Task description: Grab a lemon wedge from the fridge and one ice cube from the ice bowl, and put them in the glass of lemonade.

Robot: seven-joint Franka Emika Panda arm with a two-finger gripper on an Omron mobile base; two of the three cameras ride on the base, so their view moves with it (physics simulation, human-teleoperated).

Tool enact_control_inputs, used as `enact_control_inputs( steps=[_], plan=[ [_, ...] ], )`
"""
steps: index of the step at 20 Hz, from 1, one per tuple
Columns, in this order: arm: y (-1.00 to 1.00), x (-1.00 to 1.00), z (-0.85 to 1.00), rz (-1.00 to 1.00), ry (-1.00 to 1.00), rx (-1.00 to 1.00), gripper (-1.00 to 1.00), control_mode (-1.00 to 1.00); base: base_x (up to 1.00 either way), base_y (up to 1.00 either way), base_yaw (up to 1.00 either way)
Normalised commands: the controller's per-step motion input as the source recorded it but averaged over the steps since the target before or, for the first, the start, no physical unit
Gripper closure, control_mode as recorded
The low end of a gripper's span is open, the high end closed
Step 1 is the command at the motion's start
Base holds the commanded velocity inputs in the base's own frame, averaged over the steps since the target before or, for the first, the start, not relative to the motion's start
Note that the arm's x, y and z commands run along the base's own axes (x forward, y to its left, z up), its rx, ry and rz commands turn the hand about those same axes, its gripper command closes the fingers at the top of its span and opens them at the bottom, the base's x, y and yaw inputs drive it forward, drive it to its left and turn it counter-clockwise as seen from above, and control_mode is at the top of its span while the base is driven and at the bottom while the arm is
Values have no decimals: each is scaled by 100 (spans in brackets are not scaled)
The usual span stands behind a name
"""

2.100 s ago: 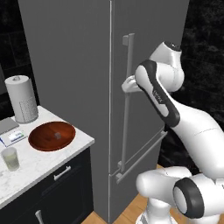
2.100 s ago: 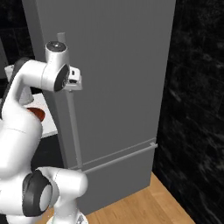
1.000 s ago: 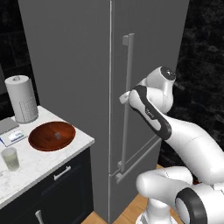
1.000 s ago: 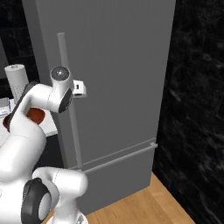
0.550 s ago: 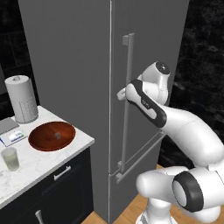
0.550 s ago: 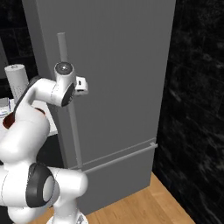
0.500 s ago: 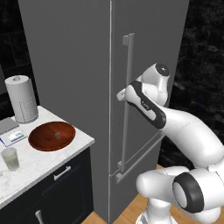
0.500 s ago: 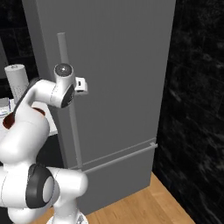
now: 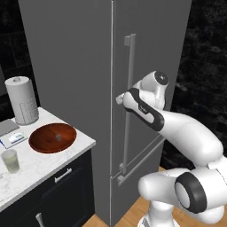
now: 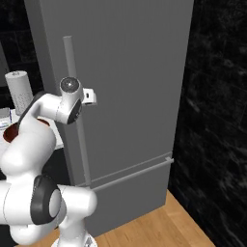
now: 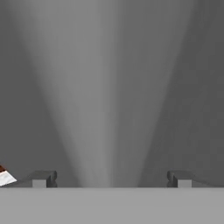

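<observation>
The tall grey fridge (image 9: 66,66) (image 10: 135,72) stands shut, so the lemon wedge is hidden. My gripper (image 9: 120,98) (image 10: 87,98) is open at mid height on the long vertical handle (image 9: 130,62) (image 10: 70,58). In the hand view the handle (image 11: 103,109) runs up between my two fingertips (image 11: 43,178), close in front of the gripper (image 11: 111,179). On the counter to the left sit the reddish-brown ice bowl (image 9: 52,137) with an ice cube in it and the glass of lemonade (image 9: 10,160).
A paper towel roll (image 9: 21,101) (image 10: 19,89) stands at the back of the white marble counter (image 9: 48,164), with a small flat scale (image 9: 11,138) beside it. A slanted bar handle (image 9: 137,162) (image 10: 130,172) crosses the fridge's lower drawer. Dark wall lies to the right.
The hand has come down along the fridge handle and settled against it at mid height. The jaws have stayed open. Fridge, bowl and glass have not moved.
</observation>
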Motion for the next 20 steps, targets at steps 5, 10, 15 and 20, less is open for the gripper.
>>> enact_control_inputs(
  steps=[5, 10, 15, 20],
  plan=[
    [10, 23, -10, 0, 0, 0, -100, -100, 0, 0, 0],
    [17, 1, -7, 0, 0, 0, 100, -100, 0, 0, 0],
    [29, 6, 0, 0, 3, 0, 100, -100, 0, 0, 0],
    [0, 12, 0, -2, 9, 0, 100, -100, 0, 0, 0]
  ],
)
